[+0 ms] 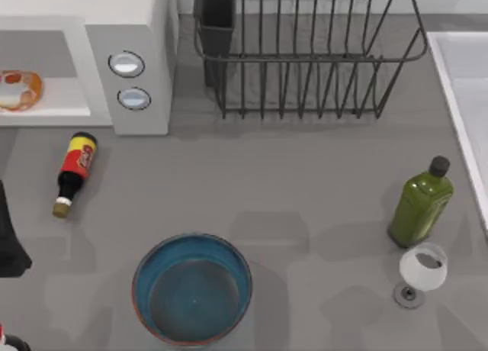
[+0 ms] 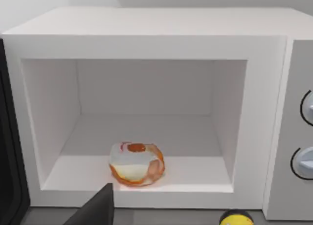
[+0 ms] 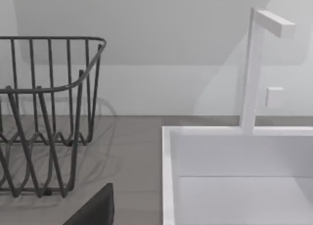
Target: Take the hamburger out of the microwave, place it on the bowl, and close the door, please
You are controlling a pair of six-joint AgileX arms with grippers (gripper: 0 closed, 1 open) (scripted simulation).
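Observation:
The white microwave (image 1: 141, 30) stands at the table's back left with its cavity open. The hamburger (image 1: 17, 90), white and tan with an orange-red patch, lies near the front of the cavity floor. In the left wrist view the hamburger (image 2: 136, 164) sits inside the microwave (image 2: 146, 24), and the door (image 2: 7, 151) shows as a dark edge swung open. A dark part of my left gripper (image 2: 95, 209) hangs just in front of the cavity, apart from the hamburger. The blue bowl (image 1: 192, 290) with a brownish rim sits empty at the front centre. My right gripper (image 3: 93, 209) is over by the sink.
A dark sauce bottle (image 1: 74, 173) lies on its side in front of the microwave. A wire dish rack (image 1: 305, 61) stands at the back. A green oil bottle (image 1: 420, 202) and a wine glass (image 1: 419, 273) stand at the right, beside the white sink (image 1: 465, 91).

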